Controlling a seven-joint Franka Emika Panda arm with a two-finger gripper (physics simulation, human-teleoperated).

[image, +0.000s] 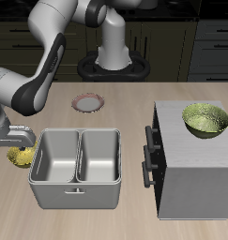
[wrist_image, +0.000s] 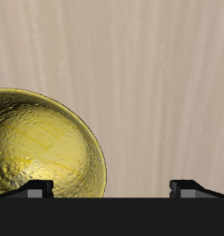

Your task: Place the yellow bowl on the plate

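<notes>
Your gripper (image: 14,141) hangs with its jaws spread wide and nothing between them, so the grasp is not yet made. The yellow bowl (wrist_image: 41,147) sits on the table just below the fingers; in the wrist view one fingertip (wrist_image: 35,188) stands over its rim, the other over bare wood. Beside you is the grey double-basin tray (image: 78,190). The plate (image: 86,102) lies well apart, farther back past the tray. Grasp, lift, carry and placement all remain.
</notes>
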